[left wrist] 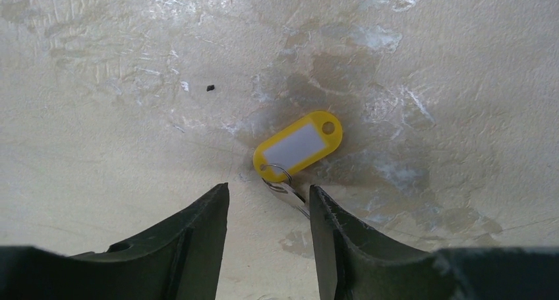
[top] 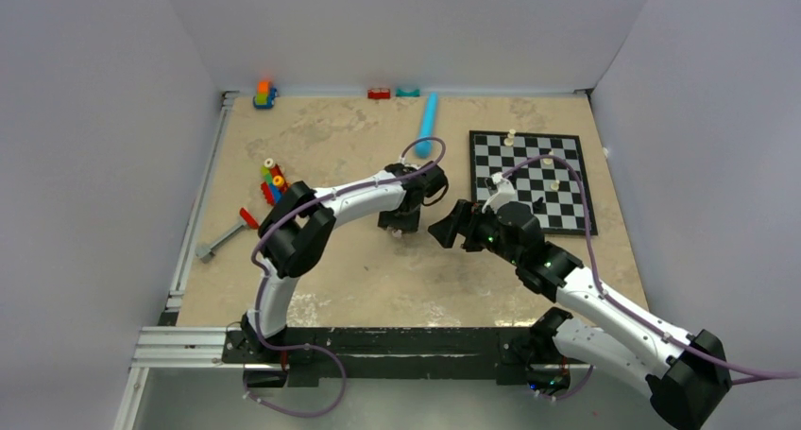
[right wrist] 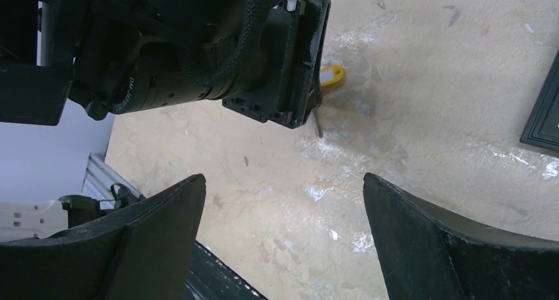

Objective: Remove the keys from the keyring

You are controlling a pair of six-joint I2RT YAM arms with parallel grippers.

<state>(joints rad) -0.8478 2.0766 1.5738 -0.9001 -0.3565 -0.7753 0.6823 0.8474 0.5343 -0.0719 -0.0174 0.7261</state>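
Note:
A yellow key tag [left wrist: 298, 147] with a white label lies flat on the table. A small wire keyring [left wrist: 279, 174] hangs from its near end, with a silvery-grey key [left wrist: 291, 195] on it. No brass-gold key shows. My left gripper [left wrist: 269, 191] is open and just above the table. The silvery key lies between its fingertips, close to the right finger [left wrist: 329, 227]. In the top view the left gripper [top: 400, 222] hides the tag. My right gripper [top: 444, 230] is open and empty just to its right. The right wrist view shows the right gripper [right wrist: 283, 181], the tag [right wrist: 333, 76] and the key's blade [right wrist: 318, 123].
A chessboard [top: 529, 180] with a few white pieces lies right of the grippers. A blue cylinder [top: 430, 113] lies behind them. Coloured toys [top: 272, 180] and a grey tool [top: 222, 239] lie at the left. Small bricks [top: 380, 94] sit along the back wall.

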